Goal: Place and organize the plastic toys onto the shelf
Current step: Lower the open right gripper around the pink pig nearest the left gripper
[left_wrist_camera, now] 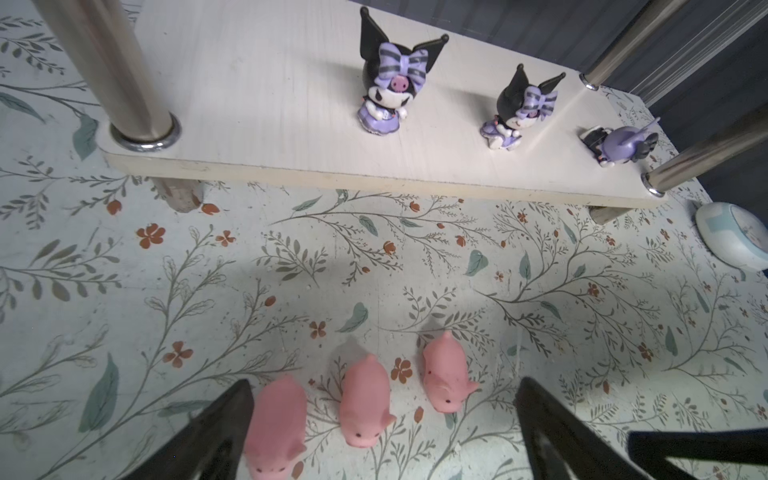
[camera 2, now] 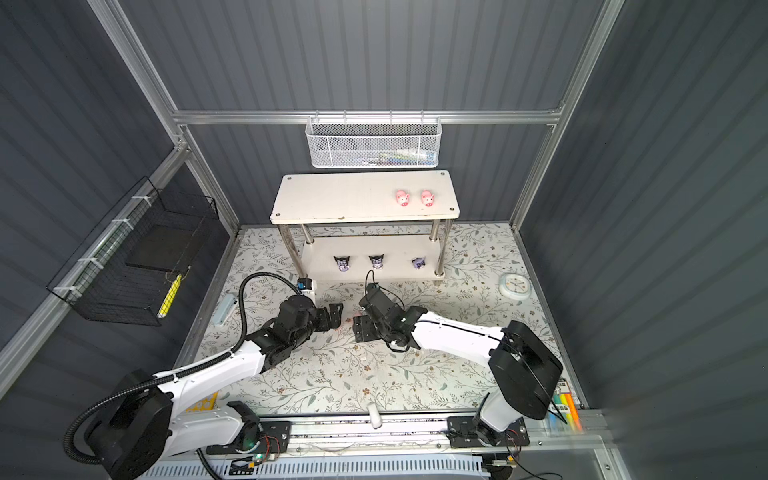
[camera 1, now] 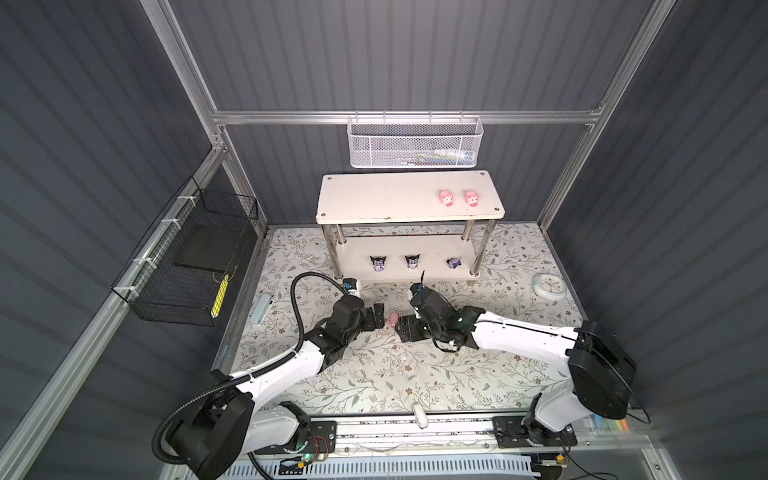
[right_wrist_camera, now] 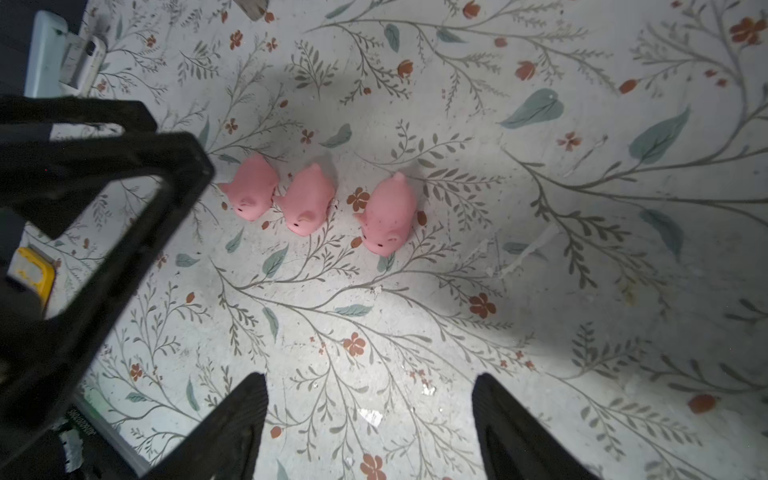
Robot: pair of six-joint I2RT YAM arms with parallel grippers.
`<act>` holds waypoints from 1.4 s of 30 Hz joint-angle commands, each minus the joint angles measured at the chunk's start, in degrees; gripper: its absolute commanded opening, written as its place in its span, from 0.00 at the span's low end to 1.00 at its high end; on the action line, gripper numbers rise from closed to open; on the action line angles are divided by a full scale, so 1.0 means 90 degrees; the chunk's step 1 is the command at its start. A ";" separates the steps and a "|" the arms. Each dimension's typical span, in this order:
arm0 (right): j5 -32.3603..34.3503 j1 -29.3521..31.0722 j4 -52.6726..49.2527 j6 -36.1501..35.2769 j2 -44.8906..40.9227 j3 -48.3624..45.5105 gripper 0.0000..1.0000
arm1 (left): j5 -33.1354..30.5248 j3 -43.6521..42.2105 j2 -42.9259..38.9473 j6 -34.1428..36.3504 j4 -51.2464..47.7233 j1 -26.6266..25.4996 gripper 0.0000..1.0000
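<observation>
Left fingers point(left_wrist_camera: 216, 432) and right fingers point(right_wrist_camera: 511, 428) both stand open, empty, close to 3 pigs point(left_wrist_camera: 365, 403) on the table point(left_wrist_camera: 124, 291). They look light, soft and rubbery: pinch 1 gently across its flanks. Both wrist views show all 3; a top view shows only 1 pig point(camera 1: 392, 320), plus 2 pigs point(camera 1: 446, 198) on top of the shelf point(camera 1: 374, 199).

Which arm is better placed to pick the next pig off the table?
Left, probably. The open left gripper has the three pigs lying just between its fingertips in its wrist view. From the open right gripper, the pigs lie farther ahead.
</observation>
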 commanded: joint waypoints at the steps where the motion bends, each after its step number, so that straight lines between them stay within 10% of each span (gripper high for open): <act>1: 0.0121 -0.0018 0.0054 0.0078 0.0317 0.0348 0.78 | -0.0459 -0.0130 -0.0317 -0.0157 -0.0213 0.0034 0.99; 42: 0.0721 -0.0002 -0.0950 -0.0281 0.2660 0.2347 0.58 | -0.0799 -0.0453 -0.0759 -0.0131 -0.0377 0.0159 0.99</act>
